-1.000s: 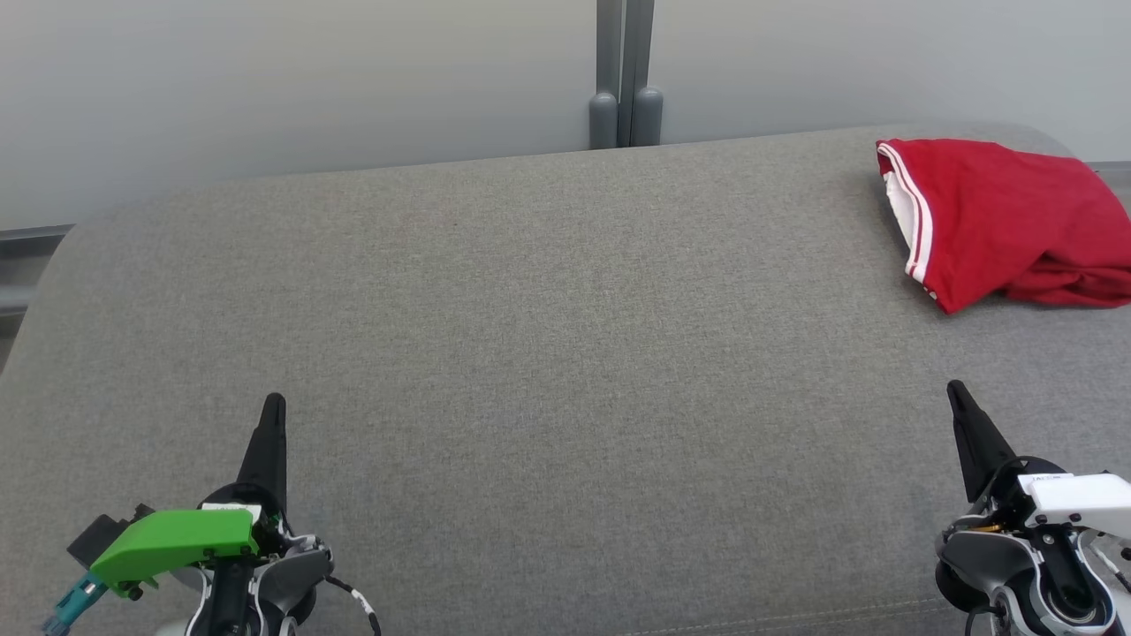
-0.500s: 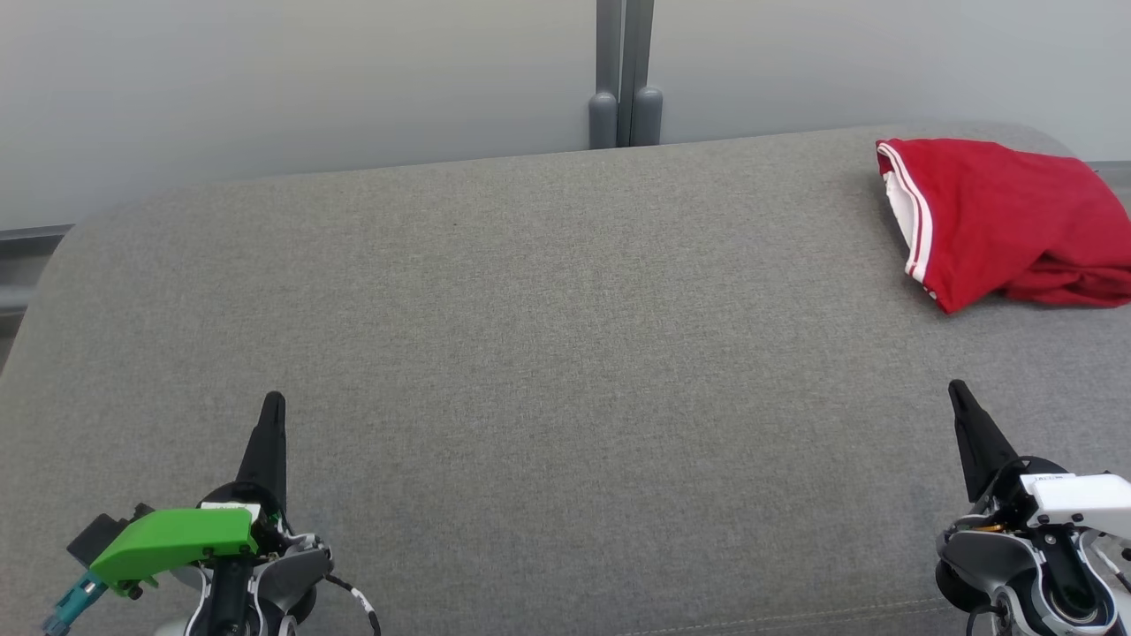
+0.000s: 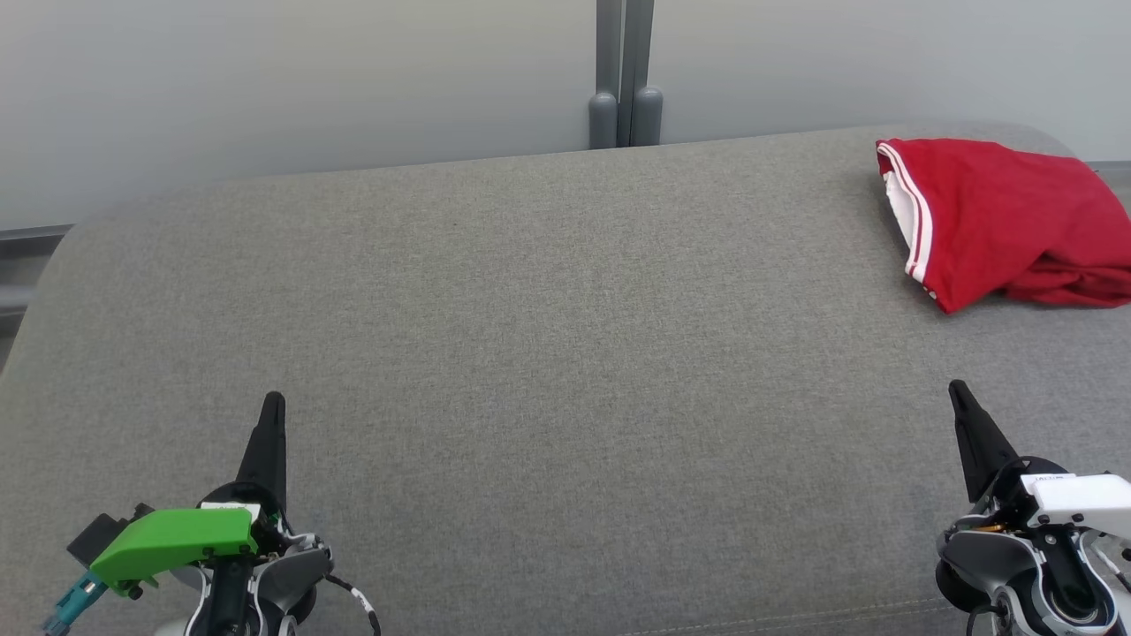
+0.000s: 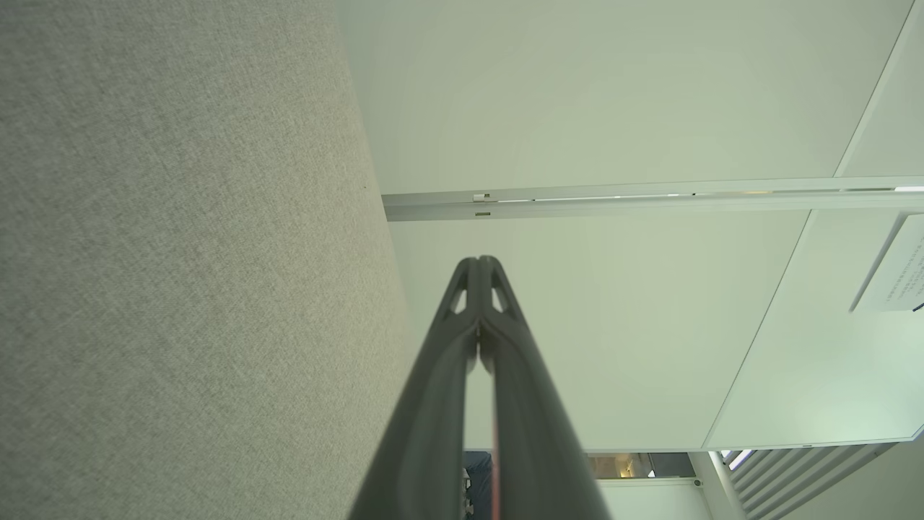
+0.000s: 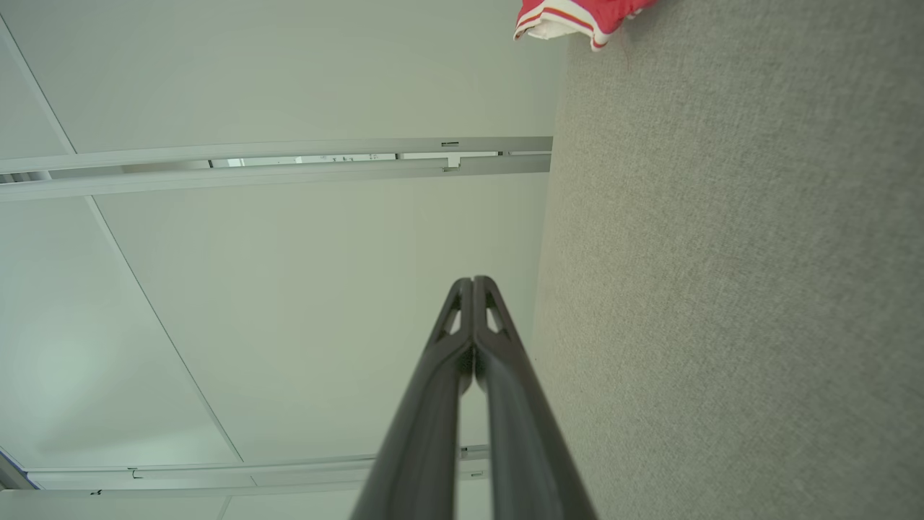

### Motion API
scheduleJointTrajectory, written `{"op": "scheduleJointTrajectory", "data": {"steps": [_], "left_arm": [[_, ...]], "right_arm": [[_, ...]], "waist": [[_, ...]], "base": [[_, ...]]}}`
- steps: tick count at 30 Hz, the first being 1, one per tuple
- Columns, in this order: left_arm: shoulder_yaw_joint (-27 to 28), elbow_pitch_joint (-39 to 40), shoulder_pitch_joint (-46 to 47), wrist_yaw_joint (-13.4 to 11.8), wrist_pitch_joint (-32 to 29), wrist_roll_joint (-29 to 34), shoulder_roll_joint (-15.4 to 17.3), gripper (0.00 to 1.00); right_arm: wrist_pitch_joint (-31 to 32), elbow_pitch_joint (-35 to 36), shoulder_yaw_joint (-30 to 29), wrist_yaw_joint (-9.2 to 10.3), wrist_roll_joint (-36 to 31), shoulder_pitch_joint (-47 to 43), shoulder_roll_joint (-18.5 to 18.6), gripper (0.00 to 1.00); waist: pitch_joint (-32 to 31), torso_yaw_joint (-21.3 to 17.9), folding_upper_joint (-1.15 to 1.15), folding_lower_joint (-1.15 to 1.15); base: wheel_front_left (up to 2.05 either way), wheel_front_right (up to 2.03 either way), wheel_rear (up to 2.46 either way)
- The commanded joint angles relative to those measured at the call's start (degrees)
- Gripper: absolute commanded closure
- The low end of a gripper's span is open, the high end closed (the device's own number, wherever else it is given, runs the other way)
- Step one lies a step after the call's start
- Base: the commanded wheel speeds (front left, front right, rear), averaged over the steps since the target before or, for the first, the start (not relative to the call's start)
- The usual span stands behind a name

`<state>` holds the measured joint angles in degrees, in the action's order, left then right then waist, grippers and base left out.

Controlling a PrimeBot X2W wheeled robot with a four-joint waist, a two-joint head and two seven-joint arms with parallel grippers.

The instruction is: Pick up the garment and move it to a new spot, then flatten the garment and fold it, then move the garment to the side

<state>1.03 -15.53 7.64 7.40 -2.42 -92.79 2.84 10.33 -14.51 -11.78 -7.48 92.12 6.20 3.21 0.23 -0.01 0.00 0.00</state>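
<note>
The red garment, edged with white stripes along one hem, lies folded at about 2 o'clock in the head view, near the far right corner of the grey fabric-covered desk. Its right side runs out of the picture. In the right wrist view a small part of it shows at roughly 12 o'clock, at the edge of the grey cloth.

The left end effector sits at 7 o'clock in the head view, fingers pointing toward 12 o'clock, with a green cover on its wrist. It is clenched and holds nothing: in the left wrist view the two dark fingers meet at their tips.

The right end effector sits at 5 o'clock, leaning slightly toward 11 o'clock, with a white housing behind it. It too is clenched on nothing, its fingertips pressed together. It lies well apart from the garment, which is at about 12 o'clock from it.

Beyond the desk stands a pale wall with a grey post at 12 o'clock.
</note>
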Motion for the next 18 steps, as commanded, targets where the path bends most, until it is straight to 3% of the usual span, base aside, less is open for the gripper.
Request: {"op": "scheduleJointTrajectory", "data": {"steps": [1, 18], "left_arm": [[0.15, -0.18, 0.70, 0.36, -0.06, -0.28, 0.01, 1.00], [0.16, -0.17, 0.70, 0.36, -0.07, -0.27, 0.01, 1.00]], "right_arm": [[0.32, -0.12, -0.14, -0.02, 0.01, 0.60, 0.11, 1.00], [0.34, -0.12, -0.23, -0.02, -0.14, 0.63, 0.05, 1.00]], "waist": [[0.00, 0.00, 0.00, 0.00], [0.00, 0.00, 0.00, 0.00]], "base": [[0.00, 0.00, 0.00], [0.00, 0.00, 0.00]]}}
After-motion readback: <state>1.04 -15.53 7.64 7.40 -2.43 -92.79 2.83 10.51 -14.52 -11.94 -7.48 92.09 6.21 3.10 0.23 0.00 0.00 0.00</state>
